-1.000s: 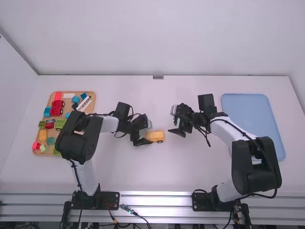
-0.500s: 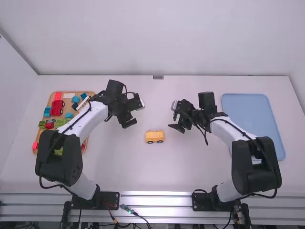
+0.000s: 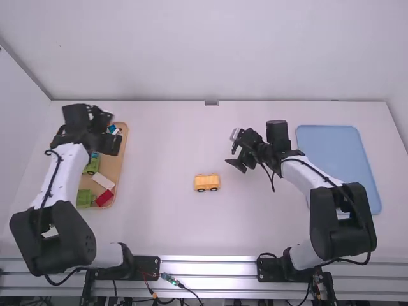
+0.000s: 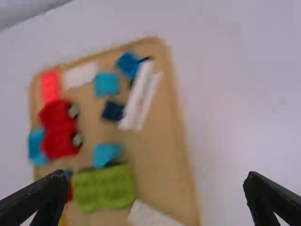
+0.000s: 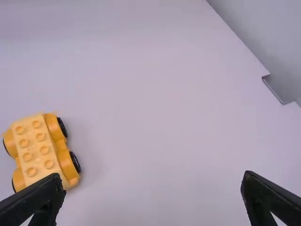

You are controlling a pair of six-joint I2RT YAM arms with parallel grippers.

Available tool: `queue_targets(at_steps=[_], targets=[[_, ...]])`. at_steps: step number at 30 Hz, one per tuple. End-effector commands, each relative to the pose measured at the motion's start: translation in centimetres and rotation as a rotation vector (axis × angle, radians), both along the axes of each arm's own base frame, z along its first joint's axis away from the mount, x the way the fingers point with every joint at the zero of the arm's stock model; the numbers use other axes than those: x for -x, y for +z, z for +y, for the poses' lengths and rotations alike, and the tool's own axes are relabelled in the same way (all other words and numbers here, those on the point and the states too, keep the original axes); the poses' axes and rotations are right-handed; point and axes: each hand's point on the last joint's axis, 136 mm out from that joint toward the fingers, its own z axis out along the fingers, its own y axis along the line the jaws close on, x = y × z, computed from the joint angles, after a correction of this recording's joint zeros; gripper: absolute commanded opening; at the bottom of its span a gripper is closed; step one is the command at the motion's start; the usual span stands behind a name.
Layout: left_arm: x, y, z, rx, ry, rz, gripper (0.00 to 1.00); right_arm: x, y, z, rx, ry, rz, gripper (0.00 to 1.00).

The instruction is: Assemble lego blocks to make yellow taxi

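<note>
My left gripper (image 3: 106, 144) hangs over the wooden tray (image 3: 115, 167) of blocks; in the left wrist view, my left gripper (image 4: 155, 200) stands open above the tray's contents, holding nothing. A yellow wheeled base (image 3: 206, 182) with bare studs sits alone near the table's middle. To its upper right is my right gripper (image 3: 237, 164), not touching it. The right wrist view has the yellow base (image 5: 36, 153) at the left and my right gripper (image 5: 154, 200) open, nothing between its fingers. A yellow bit (image 4: 62, 220) peeks out beside a left finger.
Among the tray's pieces are a red wheeled block (image 4: 59, 132), a green block (image 4: 106, 186), several blue blocks, a long white piece (image 4: 138, 96) and another white block (image 4: 153, 216). A blue mat or tray (image 3: 338, 166) lies at the table's right.
My left gripper has let go of the yellow base and swung up and left, from beside it to over the wooden tray. The base has stayed in place; the right arm has barely shifted.
</note>
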Motion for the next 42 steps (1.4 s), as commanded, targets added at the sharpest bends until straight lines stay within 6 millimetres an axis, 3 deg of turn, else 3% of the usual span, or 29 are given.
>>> queue_targets(at_steps=[1,6,10,16,26,42], targets=[[2.7,0.0,4.8,0.061,0.302,-0.024,0.99,-0.3,0.8,0.1,-0.012,-0.010,-0.010,0.99],[7.1,-0.5,11.1,0.154,0.643,-0.062,0.99,-1.0,1.6,0.0,-0.004,-0.022,-0.019,0.99],[8.6,-0.9,12.7,0.231,0.660,-0.076,0.99,-1.6,2.0,-0.3,0.015,-0.041,-0.021,0.99],[10.4,-3.3,15.2,0.307,0.675,-0.059,0.99,-1.6,2.3,-0.4,0.035,-0.044,0.003,0.99],[10.4,-8.1,18.5,0.269,0.697,0.074,0.99,-2.0,2.0,-1.1,0.074,-0.082,0.010,0.99],[9.4,-11.9,19.2,0.317,0.539,0.306,0.99,-2.4,1.7,-1.7,0.106,-0.114,0.002,0.99]])
